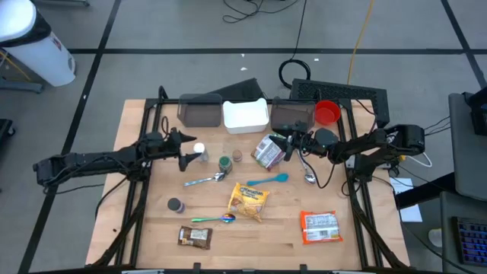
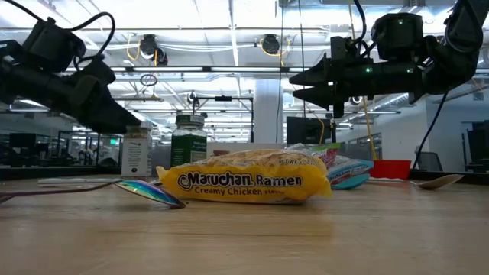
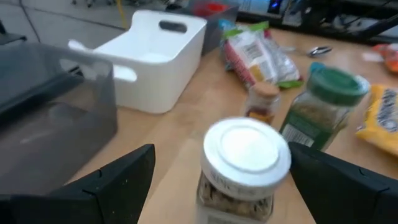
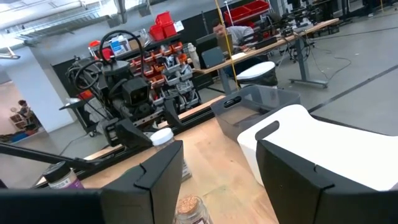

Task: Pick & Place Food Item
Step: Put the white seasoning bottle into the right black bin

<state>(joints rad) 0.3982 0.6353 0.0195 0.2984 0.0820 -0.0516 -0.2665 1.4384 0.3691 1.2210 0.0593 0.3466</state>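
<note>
- Nearest you, your left gripper [image 3: 217,186] has its fingers spread wide either side of the white-lidded jar [image 3: 239,168], which stands upright dead ahead between them, not yet touched.
- Judged from above, that jar [image 1: 199,151] sits just off the left fingertips; its long axis is vertical, so a level closing move should suit.
- Beyond the white-lidded jar stand the small cork-topped jar [image 3: 261,102] and the green-lidded jar [image 3: 320,106], then the white bin [image 3: 158,59].
- Your right gripper [image 1: 291,144] hangs partly open, holding nothing, well beyond the white-lidded jar by the snack bag [image 1: 268,151]; the left arm is nearer.
</note>
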